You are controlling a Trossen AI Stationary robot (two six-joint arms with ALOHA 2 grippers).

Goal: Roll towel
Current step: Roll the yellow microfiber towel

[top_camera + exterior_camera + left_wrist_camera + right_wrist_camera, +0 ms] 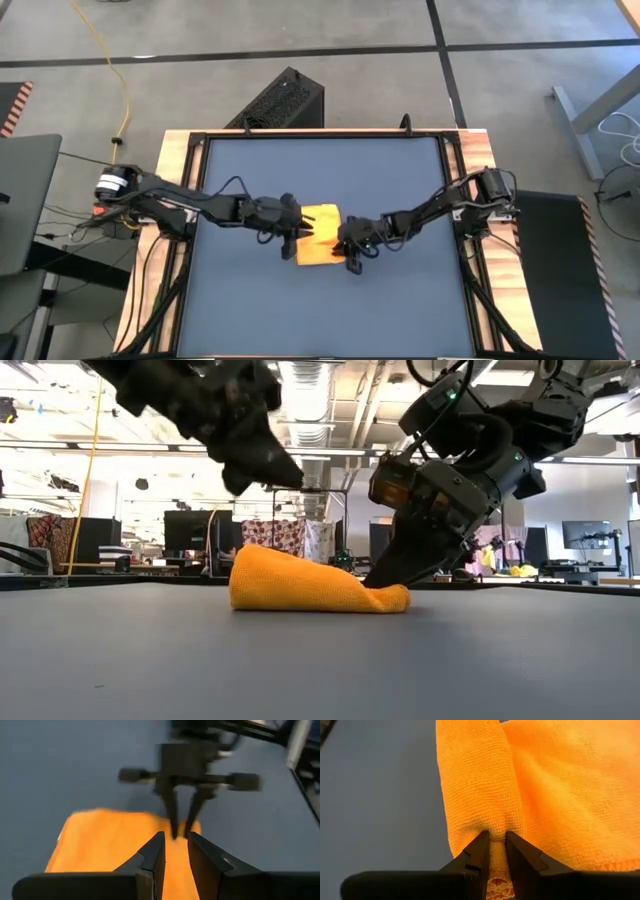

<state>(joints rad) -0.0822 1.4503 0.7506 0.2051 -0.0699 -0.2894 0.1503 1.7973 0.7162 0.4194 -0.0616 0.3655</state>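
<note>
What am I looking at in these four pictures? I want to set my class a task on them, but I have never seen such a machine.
Two dark robot arms work at a dark blue table. One picture looks straight down, one looks level across the tabletop, and two come from cameras on the wrists. An orange towel lies partly folded in the middle. The right gripper pinches a fold of cloth at the towel's edge between its two fingers. The left gripper hangs just above the towel, fingers slightly apart and holding nothing. The background is a workshop room.
</note>
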